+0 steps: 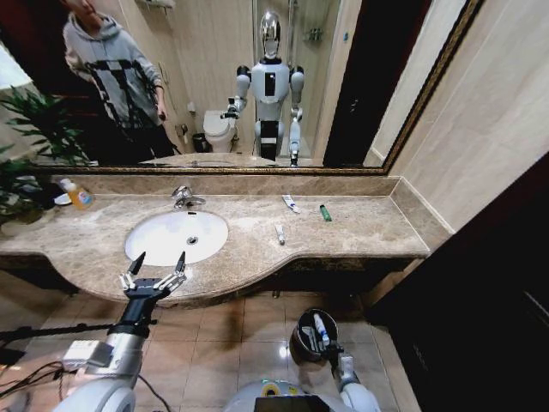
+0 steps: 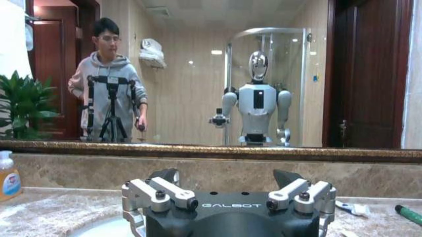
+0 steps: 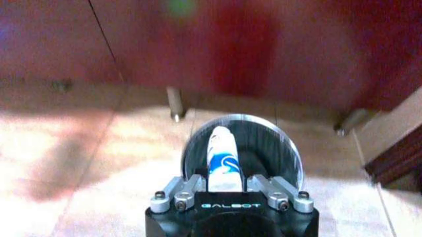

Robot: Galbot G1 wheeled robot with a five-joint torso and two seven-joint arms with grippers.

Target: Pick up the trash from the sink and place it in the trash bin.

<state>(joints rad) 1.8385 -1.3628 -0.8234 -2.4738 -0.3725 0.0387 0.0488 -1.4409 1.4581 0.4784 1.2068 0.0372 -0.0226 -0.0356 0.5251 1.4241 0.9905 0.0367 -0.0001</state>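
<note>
Right gripper (image 3: pixel 224 183) clamps white-blue tube (image 3: pixel 222 160) above round black trash bin (image 3: pixel 280 148). Left gripper (image 1: pixel 155 264), jaws spread, hovers beside oval white sink (image 1: pixel 176 235).

The sink (image 1: pixel 176 236) sits in the counter (image 1: pixel 360 227), left of its middle, with the faucet (image 1: pixel 183 197) behind it at 12 o'clock. A soap bottle (image 1: pixel 77 195) stands at 10 o'clock from the sink. Three small items lie on the counter at 3 o'clock from it. The trash bin (image 1: pixel 310 336) stands on the floor (image 1: pixel 232 343) before the counter, at 5 o'clock from the sink.
</note>
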